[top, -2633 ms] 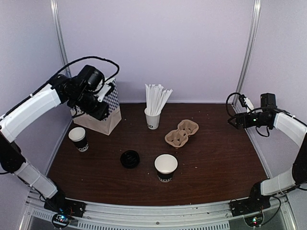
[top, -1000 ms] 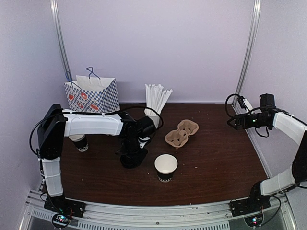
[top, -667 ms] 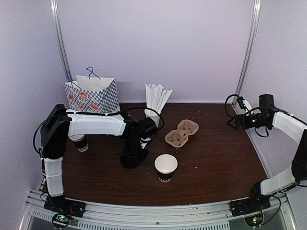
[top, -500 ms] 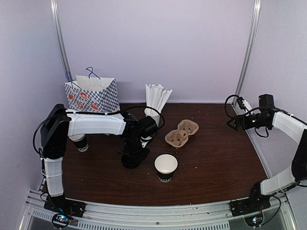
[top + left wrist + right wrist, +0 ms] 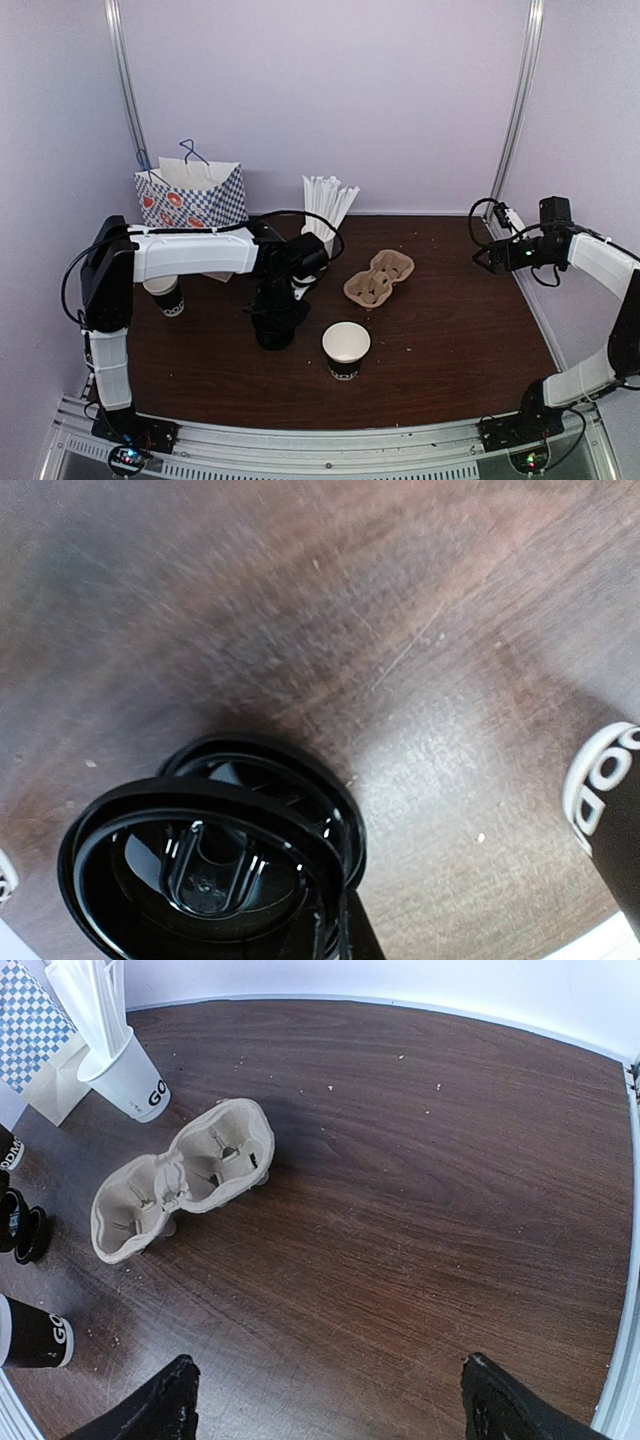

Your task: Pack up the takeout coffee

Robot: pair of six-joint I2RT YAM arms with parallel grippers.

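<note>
Coffee cup (image 5: 346,351), black with white lettering and a white rim, stands uncovered at the front middle of the worktop (image 5: 450,340). Its black lid (image 5: 205,865) sits just to its left. My left fingers (image 5: 272,322) are lifting a second lid off it and, as far as I can see in the wrist view, are closed on its rim. A second cup (image 5: 164,294) like the first stands by the left edge, behind my left arm. My right fingers (image 5: 485,258) hang spread wide, high at the right side. The cardboard carrier (image 5: 379,278) lies mid-worktop, beside the cup of straws (image 5: 322,222), with the checked bag (image 5: 192,198) at the back left.
</note>
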